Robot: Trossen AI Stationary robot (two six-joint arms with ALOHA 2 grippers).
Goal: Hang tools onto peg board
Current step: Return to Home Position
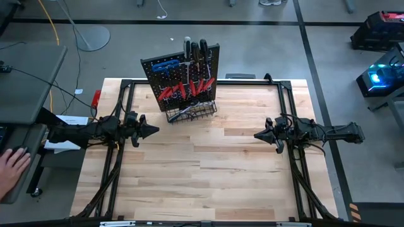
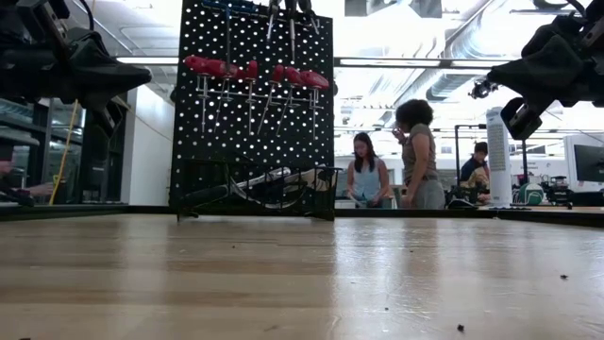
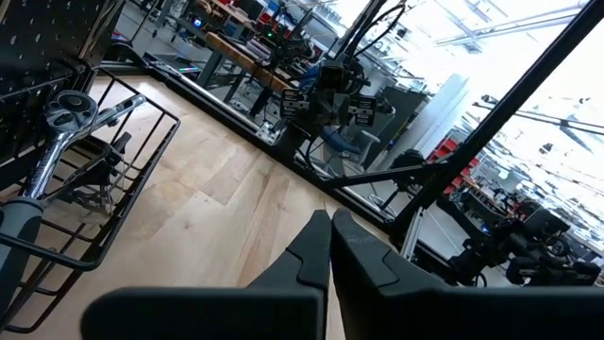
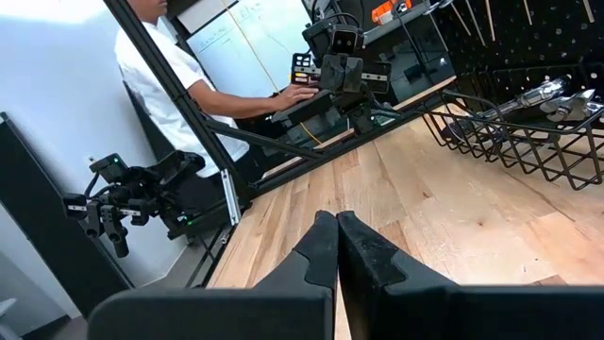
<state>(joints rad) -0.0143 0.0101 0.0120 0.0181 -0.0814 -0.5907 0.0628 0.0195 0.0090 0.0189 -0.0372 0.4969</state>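
Left gripper (image 1: 155, 131) closed, empty, nearer peg board (image 1: 180, 68) | right gripper (image 1: 256, 134) closed, empty, farther off | tools (image 1: 186, 90) hang on board.

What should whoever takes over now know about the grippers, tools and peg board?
Left gripper: shut, empty, raised over the table's left side.
Right gripper: shut, empty, raised over the right side.
Peg board stands at the table's far edge. Red-handled screwdrivers hang in a row on it, with the blue-handled T-key higher up. The chrome ratchet lies in the wire basket.
Hanging looks done.
Left: probably only parking both arms.
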